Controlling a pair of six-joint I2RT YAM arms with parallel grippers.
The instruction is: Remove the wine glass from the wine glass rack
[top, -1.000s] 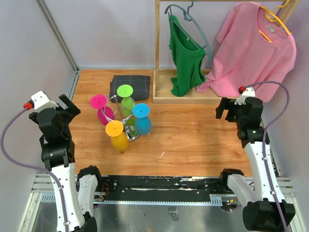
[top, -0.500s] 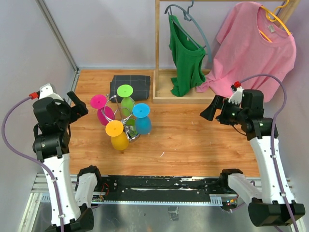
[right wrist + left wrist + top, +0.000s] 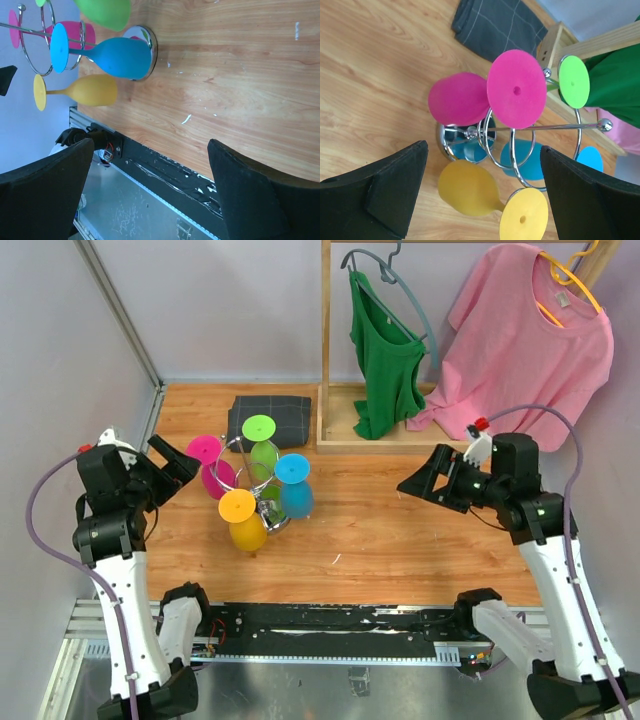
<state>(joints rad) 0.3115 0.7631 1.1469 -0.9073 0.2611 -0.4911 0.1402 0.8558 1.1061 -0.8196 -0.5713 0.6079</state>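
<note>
The silver wire wine glass rack (image 3: 262,490) stands on the wooden table, left of centre. Four plastic wine glasses hang on it upside down: pink (image 3: 206,451), green (image 3: 259,429), blue (image 3: 292,470) and yellow (image 3: 238,507). My left gripper (image 3: 178,462) is open and empty, just left of the pink glass. The left wrist view (image 3: 484,148) shows the pink glass (image 3: 516,89), the yellow glass (image 3: 467,189) and the rack's shiny base (image 3: 451,142) between its fingers. My right gripper (image 3: 420,480) is open and empty, well to the right of the rack; it (image 3: 151,144) sees the blue glass (image 3: 120,57).
A folded dark grey cloth (image 3: 270,420) lies behind the rack. A tall wooden clothes rack (image 3: 326,350) at the back holds a green top (image 3: 385,360) and a pink T-shirt (image 3: 520,340). Walls close the left and right sides. A black rail (image 3: 340,620) runs along the near edge.
The right arm has lifted, the left has lowered, and both have turned inward. The left gripper has moved right, close to the pink glass. The right gripper has moved left over the table. The glasses have not moved.
</note>
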